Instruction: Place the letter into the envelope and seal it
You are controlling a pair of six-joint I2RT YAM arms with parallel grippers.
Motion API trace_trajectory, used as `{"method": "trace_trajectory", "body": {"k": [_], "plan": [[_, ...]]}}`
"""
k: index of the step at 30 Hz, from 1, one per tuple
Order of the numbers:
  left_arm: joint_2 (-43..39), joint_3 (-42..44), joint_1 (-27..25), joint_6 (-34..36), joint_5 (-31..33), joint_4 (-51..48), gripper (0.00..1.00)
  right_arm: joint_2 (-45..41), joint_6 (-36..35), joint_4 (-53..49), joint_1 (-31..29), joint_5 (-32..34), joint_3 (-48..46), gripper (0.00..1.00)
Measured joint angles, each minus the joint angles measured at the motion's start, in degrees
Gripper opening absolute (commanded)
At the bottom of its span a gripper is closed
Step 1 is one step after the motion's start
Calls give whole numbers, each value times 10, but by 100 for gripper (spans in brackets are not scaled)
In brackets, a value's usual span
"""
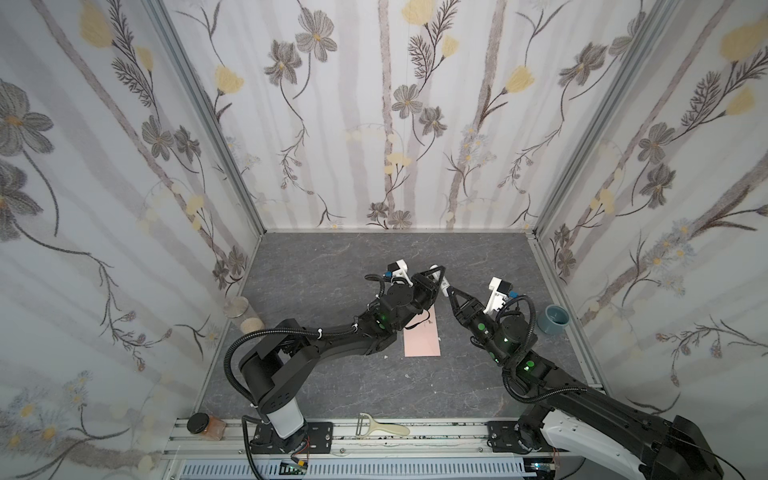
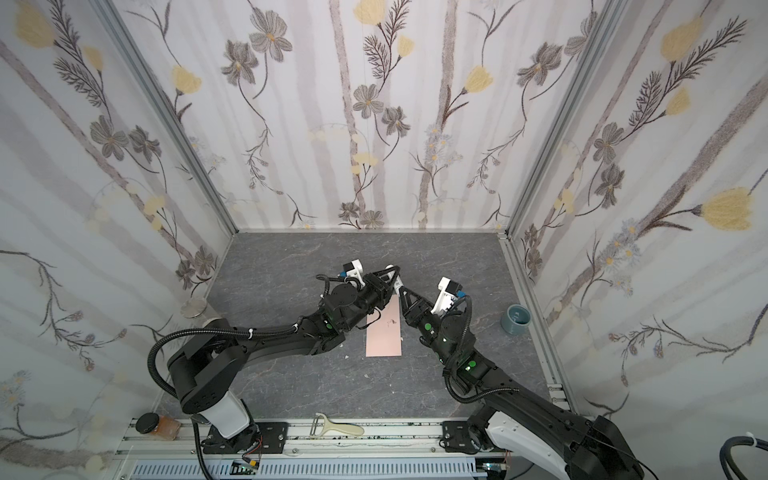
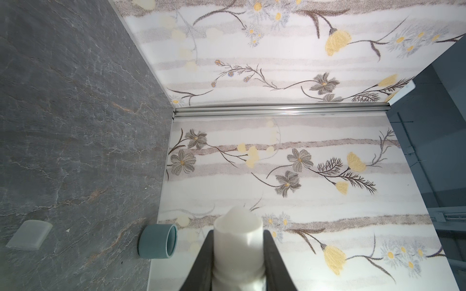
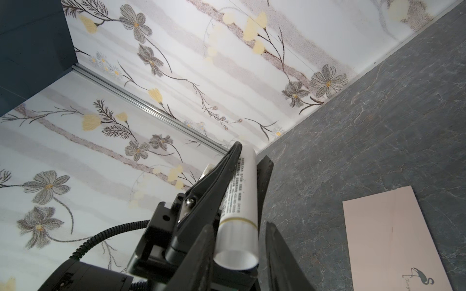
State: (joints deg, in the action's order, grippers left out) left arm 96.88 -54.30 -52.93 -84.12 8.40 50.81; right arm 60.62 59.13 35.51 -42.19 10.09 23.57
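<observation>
Top views both show the envelope flat on the table, long axis toward the back wall, near edges clear, far end by 2 grippers: left gripper clamping a glue stick, right gripper parted round it.

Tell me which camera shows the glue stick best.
The right wrist view: the glue stick shows nearly full length, label print included, clamped between the fingers of the left gripper. The left wrist view shows only its tip end, foreshortened; both top views show a small white sliver.

Floral-papered walls (three sides), grey marbled floor.
</observation>
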Motion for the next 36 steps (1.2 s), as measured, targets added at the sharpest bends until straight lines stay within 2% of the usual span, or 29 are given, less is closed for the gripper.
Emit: {"method": "trace_trajectory", "body": {"k": [2, 9, 15, 27, 36], "plan": [[1, 1, 0, -1, 0, 2, 0, 8, 5, 5, 3, -8, 2, 33], [2, 3, 0, -2, 8, 8, 0, 19, 14, 11, 5, -21, 5, 17], [2, 3, 1, -5, 12, 22, 0, 16, -3, -24, 5, -21, 30, 12], [8, 7, 3, -38, 17, 20, 0, 28, -142, -203, -4, -4, 121, 8], [12, 3, 3, -46, 4, 15, 0, 43, -256, -314, -42, 76, 182, 7]]}}
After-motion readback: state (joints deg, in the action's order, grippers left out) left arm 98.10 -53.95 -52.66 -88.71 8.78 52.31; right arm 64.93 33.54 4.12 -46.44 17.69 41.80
